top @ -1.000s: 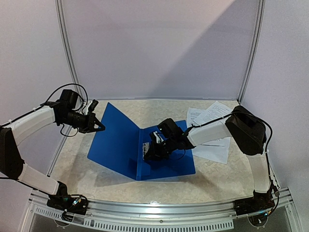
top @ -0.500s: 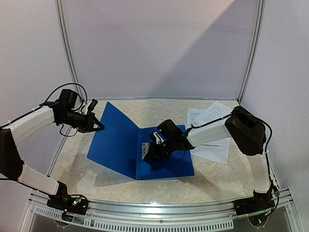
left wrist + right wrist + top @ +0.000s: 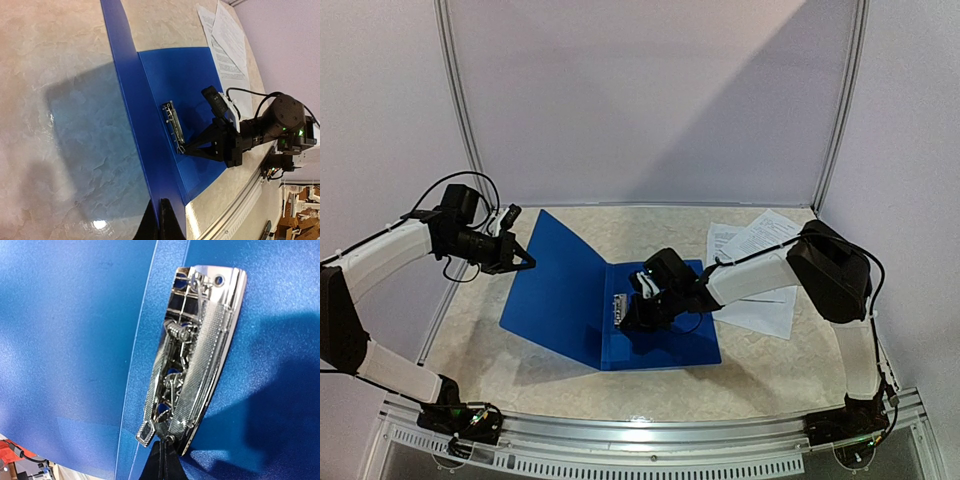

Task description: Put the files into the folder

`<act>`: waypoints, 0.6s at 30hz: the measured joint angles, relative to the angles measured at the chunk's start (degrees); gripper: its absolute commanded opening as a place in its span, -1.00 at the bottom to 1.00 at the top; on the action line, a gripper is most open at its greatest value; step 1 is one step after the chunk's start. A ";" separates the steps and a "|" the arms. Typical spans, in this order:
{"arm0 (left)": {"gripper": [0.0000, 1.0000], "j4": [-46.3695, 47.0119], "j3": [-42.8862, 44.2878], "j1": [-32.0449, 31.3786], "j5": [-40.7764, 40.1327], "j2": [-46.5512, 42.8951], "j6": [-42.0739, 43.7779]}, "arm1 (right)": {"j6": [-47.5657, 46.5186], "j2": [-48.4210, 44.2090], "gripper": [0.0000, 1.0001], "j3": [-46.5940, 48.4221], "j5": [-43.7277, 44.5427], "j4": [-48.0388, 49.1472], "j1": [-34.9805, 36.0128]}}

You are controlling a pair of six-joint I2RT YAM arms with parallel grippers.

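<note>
The blue folder (image 3: 670, 345) lies open on the table, its left cover (image 3: 560, 290) raised at a slant. My left gripper (image 3: 528, 263) is shut on that cover's edge, shown as the blue edge between its fingertips in the left wrist view (image 3: 159, 202). My right gripper (image 3: 625, 322) is shut, its tips (image 3: 163, 445) touching the near end of the metal clip (image 3: 200, 355) at the inner spine. I cannot tell if it pinches the clip's lever. The files (image 3: 750, 245), white printed sheets, lie on the table right of the folder, partly under my right arm.
The files (image 3: 227, 45) also show in the left wrist view beyond the folder's right panel (image 3: 185, 80). White frame posts and walls close in the back and sides. A metal rail (image 3: 640, 430) runs along the near table edge.
My right gripper and the clip have shifted slightly left, and the folder's right panel has slid a little left with them. My left gripper still holds the cover up.
</note>
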 measured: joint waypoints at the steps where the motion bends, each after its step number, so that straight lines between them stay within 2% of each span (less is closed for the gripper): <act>1: -1.00 0.00 0.00 0.00 0.00 0.00 0.00 | -0.70 -0.13 -0.94 -0.07 0.00 0.17 0.00; 7: -1.00 -0.11 0.00 0.00 -0.44 -0.02 0.00 | -8.96 -4.26 -0.73 -4.35 1.03 0.63 0.07; 12: -1.00 -0.26 0.00 0.00 -0.70 -0.02 -0.15 | -22.32 -10.45 -0.60 -5.51 1.11 0.63 0.48; 15: -1.00 -0.26 0.00 0.02 -0.63 -0.02 -0.52 | -32.79 -14.23 -0.49 -5.66 1.14 2.58 1.42; 18: -1.00 -0.33 0.00 0.07 -0.57 -0.31 -0.79 | -46.99 -16.06 -0.48 -5.66 2.62 4.26 3.89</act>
